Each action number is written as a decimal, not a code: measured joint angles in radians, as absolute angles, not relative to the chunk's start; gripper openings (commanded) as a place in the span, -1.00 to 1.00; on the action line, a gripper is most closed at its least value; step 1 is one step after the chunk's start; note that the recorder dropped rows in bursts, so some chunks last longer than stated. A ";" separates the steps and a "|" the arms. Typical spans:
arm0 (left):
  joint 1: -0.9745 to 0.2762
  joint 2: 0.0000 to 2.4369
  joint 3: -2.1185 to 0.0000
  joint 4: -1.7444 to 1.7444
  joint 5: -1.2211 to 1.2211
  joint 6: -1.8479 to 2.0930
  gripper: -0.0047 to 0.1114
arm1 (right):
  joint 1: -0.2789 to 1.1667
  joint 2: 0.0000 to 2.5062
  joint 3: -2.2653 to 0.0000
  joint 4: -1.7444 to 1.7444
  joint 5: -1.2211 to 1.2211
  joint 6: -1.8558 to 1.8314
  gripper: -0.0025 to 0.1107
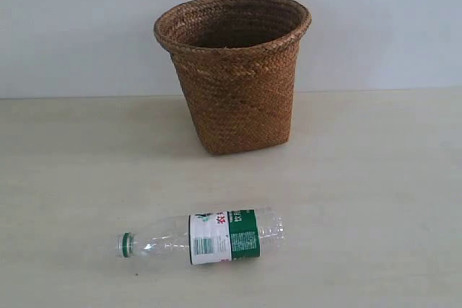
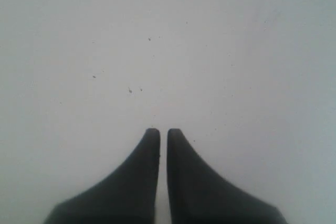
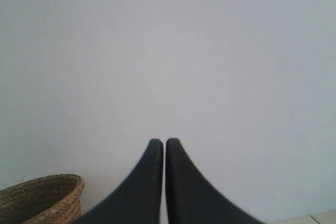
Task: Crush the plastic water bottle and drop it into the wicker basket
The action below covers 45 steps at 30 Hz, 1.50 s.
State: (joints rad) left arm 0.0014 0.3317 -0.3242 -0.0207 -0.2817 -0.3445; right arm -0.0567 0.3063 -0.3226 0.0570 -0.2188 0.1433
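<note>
On the desk (image 1: 375, 200) the wicker basket (image 1: 234, 70) stands upright at the back, the plastic water bottle (image 1: 209, 237) lies on its side in front, apart from it; left jaws and right jaws are all but closed, holding nothing; risk: the round, thin bottle may roll or squirt out if squeezed off-centre.

The plastic water bottle (image 1: 209, 238) lies on the table (image 1: 375, 192) before the upright wicker basket (image 1: 234, 77).

Left claw (image 2: 163, 132) and right claw (image 3: 164, 142) both closed, empty.
</note>
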 measured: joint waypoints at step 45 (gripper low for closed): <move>-0.200 1.499 -1.015 -0.602 0.958 1.405 -0.84 | 0.356 1.552 -1.184 0.666 0.917 -0.967 -0.96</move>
